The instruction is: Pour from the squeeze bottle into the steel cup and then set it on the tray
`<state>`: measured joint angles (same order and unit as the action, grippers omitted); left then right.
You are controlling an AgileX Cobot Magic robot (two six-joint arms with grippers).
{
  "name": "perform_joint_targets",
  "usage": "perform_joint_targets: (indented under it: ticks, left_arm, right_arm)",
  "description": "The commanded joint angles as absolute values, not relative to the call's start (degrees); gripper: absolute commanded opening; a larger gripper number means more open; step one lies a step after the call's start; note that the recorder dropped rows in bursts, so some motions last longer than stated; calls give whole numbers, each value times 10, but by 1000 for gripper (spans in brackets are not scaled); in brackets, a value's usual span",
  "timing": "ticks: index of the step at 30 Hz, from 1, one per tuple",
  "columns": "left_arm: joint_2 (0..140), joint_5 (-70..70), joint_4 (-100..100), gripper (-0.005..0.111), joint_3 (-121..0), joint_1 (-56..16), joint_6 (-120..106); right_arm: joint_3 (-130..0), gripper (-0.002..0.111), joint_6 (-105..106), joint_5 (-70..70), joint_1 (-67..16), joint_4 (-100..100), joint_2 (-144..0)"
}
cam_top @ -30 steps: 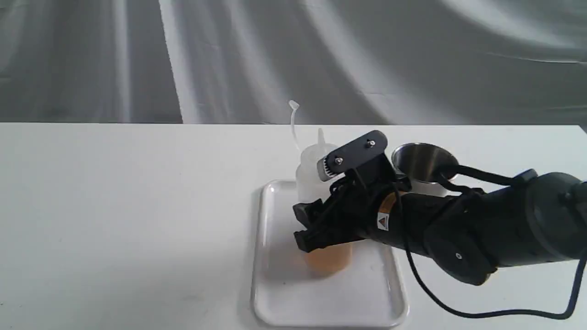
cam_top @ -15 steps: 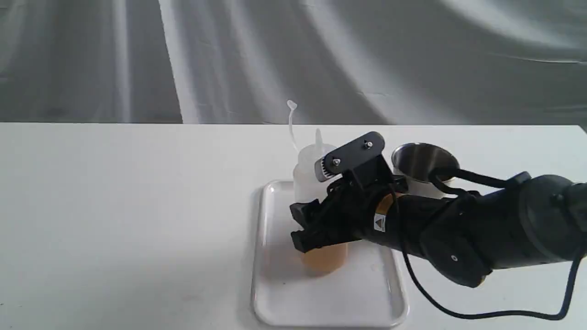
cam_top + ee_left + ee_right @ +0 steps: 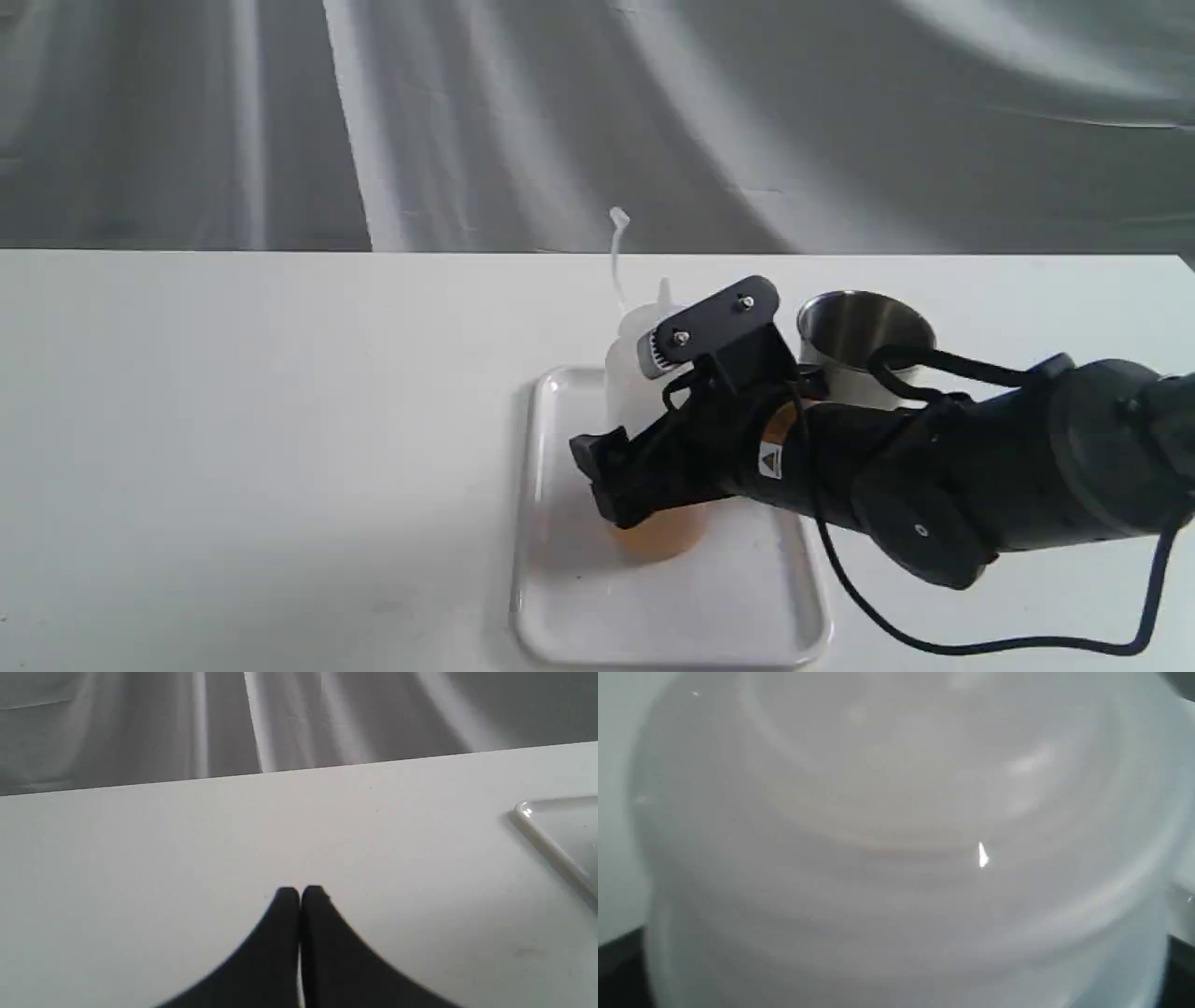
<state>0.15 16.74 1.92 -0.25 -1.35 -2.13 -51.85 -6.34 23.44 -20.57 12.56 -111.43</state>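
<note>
On the tray [image 3: 579,616], left of the steel cup [image 3: 864,327], your squeeze bottle [image 3: 627,373] stood (amber liquid low inside). Your right gripper [image 3: 616,462] had fingers either side of it, pinching or not I could not tell. Your left gripper [image 3: 299,896] had its fingers pressed together over the table [image 3: 140,858].

A plain white table [image 3: 233,420] filled the lower part of the exterior view, its far edge running straight across. Behind it hung a gray cloth backdrop [image 3: 560,121], draped in soft folds with paler streaks. The left wrist view showed faint specks on the tabletop.
</note>
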Motion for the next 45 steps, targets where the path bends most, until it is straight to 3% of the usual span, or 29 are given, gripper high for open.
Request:
perform_joint_targets:
  ticks: [1, 15, 24, 31, 34, 37, 45]
  left_arm:
    - [0, 163, 19, 0, 0, -13, -21]
    - [0, 163, 19, 0, 0, -13, -19]
    - [0, 163, 19, 0, 0, -13, -21]
    - [0, 163, 19, 0, 0, -13, -20]
    - [0, 163, 19, 0, 0, -13, -18]
    - [0, 163, 19, 0, 0, -13, -18]
    - [0, 163, 19, 0, 0, -13, -20]
  right_arm:
    - [-518, 100, -60, 230, -207, 124, -1113]
    - [-518, 100, -60, 152, -207, 140, -930]
    - [-517, 100, -84, -25, -221, 191, -716]
    - [-453, 97, -93, -80, -224, 198, -511]
    - [-423, 86, -94, -110, -224, 179, -426]
    - [-412, 67, -94, -170, -224, 147, -338]
    - [-412, 0, -94, -279, -224, 68, -210]
